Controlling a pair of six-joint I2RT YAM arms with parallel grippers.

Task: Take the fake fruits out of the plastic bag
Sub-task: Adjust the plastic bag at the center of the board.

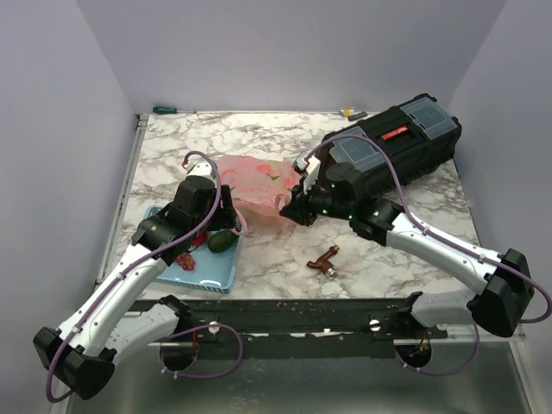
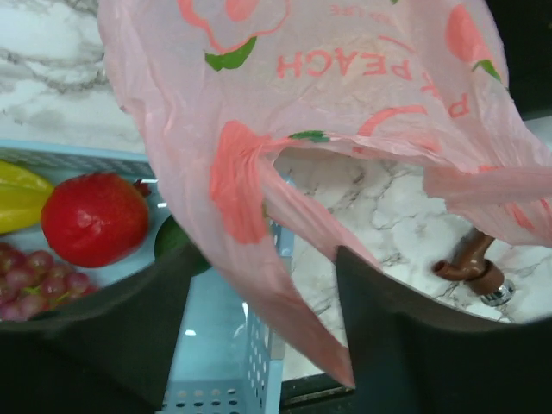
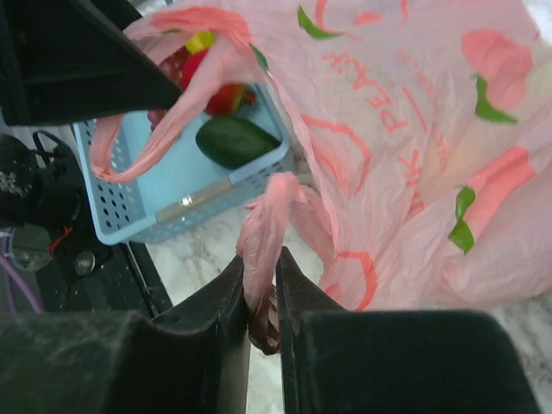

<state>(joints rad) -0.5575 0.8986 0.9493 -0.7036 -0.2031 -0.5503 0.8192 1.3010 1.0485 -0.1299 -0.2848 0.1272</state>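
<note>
Pink plastic bag [image 1: 254, 183] is held up over the marble table [image 1: 285, 250], approx. mid-table, betw. the two grippers and just beyond the blue basket [image 1: 211, 274]. R gripper [image 3: 260, 259] is at the bag's right end. Both its fingers [image 3: 226, 345] are pinched tight on a twisted handle strand, which runs up out of the jaws into the bag body. L gripper [image 2: 269, 257] is at the bag's left end, over the basket's far right corner. Its jaws stand wide apart, and a strip of bag film hangs down thru the gap w/ neither pad pressing it, as far as the wrist view shows. The bag's loop handle [image 3: 129, 142] droops over the basket, below the L gripper. Bag contents: can't tell, since the printed film hides any fruit shape inside. In the basket sits a red fruit [image 2: 95, 217], round and glossy, beside a yellow piece [image 2: 17, 198], purple grapes [image 2: 34, 272] and a dark green avocado [image 3: 235, 141]. A small brown object [image 1: 326, 261] lies on the table near the bag, toward the R side. A black toolbox [image 1: 405, 142] sits far right, behind the R arm.
</note>
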